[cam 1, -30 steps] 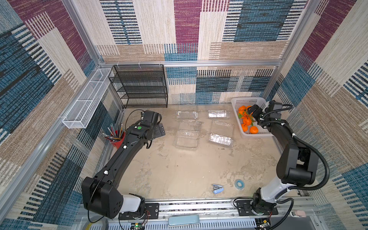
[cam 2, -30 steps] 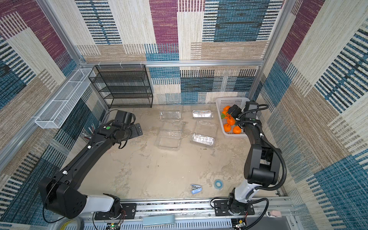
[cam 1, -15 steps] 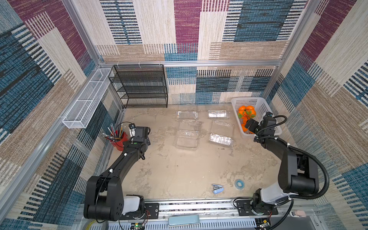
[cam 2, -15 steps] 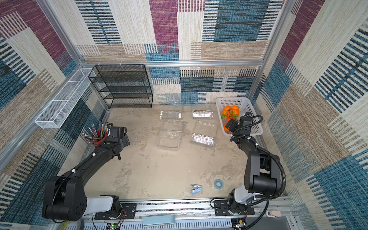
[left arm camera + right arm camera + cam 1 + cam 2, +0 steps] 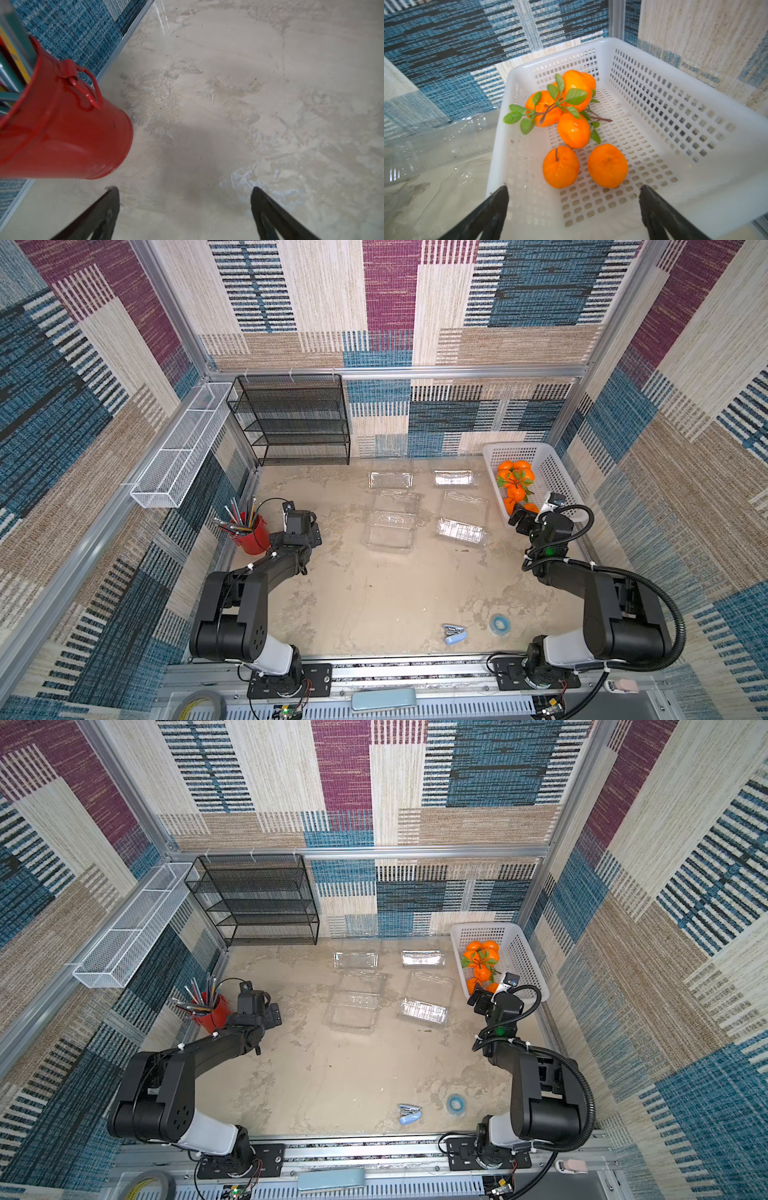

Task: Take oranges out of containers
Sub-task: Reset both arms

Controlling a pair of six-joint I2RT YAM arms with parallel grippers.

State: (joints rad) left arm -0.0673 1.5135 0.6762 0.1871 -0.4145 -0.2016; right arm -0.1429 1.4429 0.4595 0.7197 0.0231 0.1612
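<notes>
The oranges (image 5: pixel 515 487) lie heaped in the white basket (image 5: pixel 555 472) at the far right of the bench (image 5: pixel 374 593). Two loose ones lie nearest the right gripper (image 5: pixel 574 187), which hangs at the basket's near end, jaws spread wide and holding nothing. Four clear containers (image 5: pixel 390 529) sit in the far middle, left of the basket. The left gripper (image 5: pixel 184 189) hovers just beside the red cup (image 5: pixel 251 533) at the left, jaws also wide apart and holding nothing.

You see bright, even light; a soft shadow on the table (image 5: pixel 193 158); glare on the containers (image 5: pixel 460 531); wrist-view edges blur.
</notes>
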